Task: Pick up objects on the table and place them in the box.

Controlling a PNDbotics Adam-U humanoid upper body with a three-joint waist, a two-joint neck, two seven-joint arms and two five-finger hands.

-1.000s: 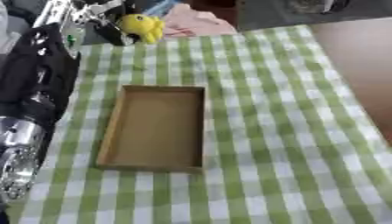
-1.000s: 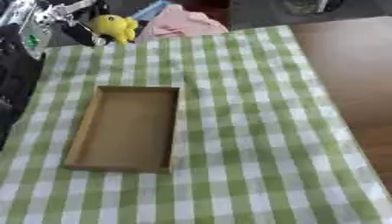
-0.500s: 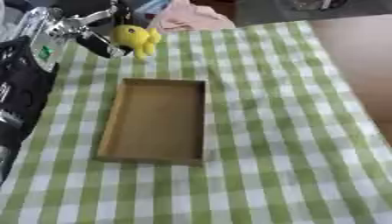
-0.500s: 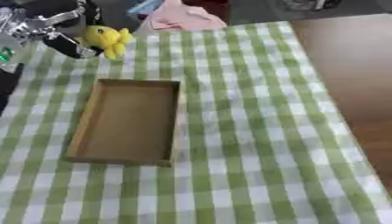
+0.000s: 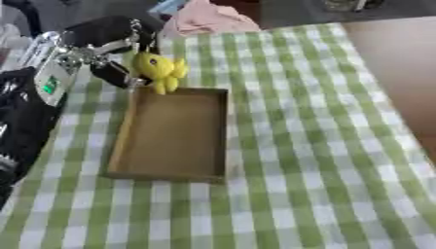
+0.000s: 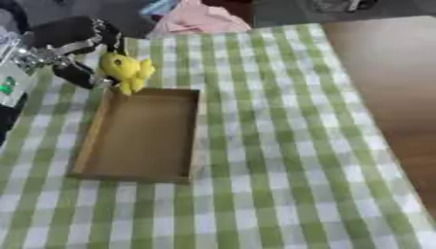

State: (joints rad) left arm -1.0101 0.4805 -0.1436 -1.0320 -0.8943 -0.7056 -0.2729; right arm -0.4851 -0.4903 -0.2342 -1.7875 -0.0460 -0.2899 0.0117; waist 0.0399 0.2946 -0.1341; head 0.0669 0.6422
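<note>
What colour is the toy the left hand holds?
Yellow toy, gripped by the left hand; clearest in the left eye view.

yellow toy (image 5: 158,70): held above box's far edge | box (image 5: 173,134): brown, shallow, open, empty

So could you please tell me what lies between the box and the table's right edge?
Nothing but bare green-checked cloth and then brown wood lies between the box and the table's right edge; both eye views show this.

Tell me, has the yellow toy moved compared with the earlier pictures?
Yes. The yellow toy, held by the left robot hand, has come nearer to the box; it now hangs at the box's far edge.
</note>
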